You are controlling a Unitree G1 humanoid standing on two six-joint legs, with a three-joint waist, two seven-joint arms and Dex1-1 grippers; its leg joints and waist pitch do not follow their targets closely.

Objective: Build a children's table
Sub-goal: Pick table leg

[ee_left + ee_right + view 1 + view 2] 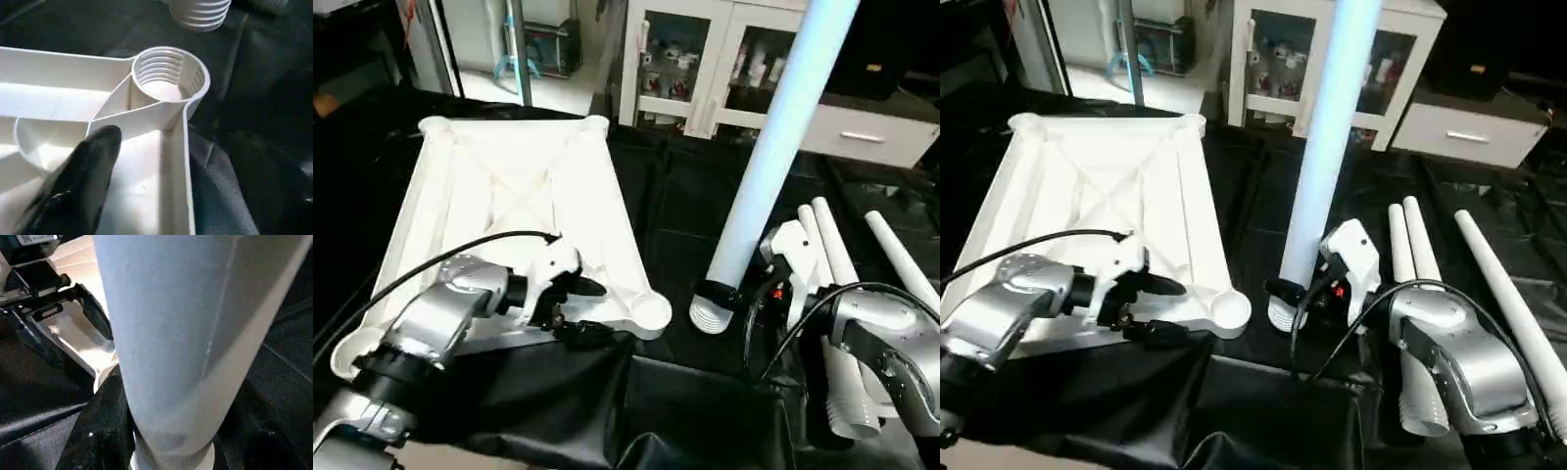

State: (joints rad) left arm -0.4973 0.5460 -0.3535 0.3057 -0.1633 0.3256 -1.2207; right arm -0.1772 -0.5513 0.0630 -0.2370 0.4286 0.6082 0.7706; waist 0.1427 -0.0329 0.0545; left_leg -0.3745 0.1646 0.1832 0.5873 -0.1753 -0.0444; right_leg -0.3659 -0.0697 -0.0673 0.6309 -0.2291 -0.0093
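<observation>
At 3 o'clock of the white ribbed plastic tabletop point(509, 196), right gripper point(720, 294) clamps upright white tapered tube leg point(773, 147), left gripper point(578, 308) spread at the rim; next, seat leg in round threaded corner socket point(168, 73)

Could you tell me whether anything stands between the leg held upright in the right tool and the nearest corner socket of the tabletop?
Nothing visible does. The leg, threaded end down in the right tool, hangs just beside the near corner socket, with bare black cloth between. The left tool sits at the tabletop's near edge, beside that socket.
</observation>
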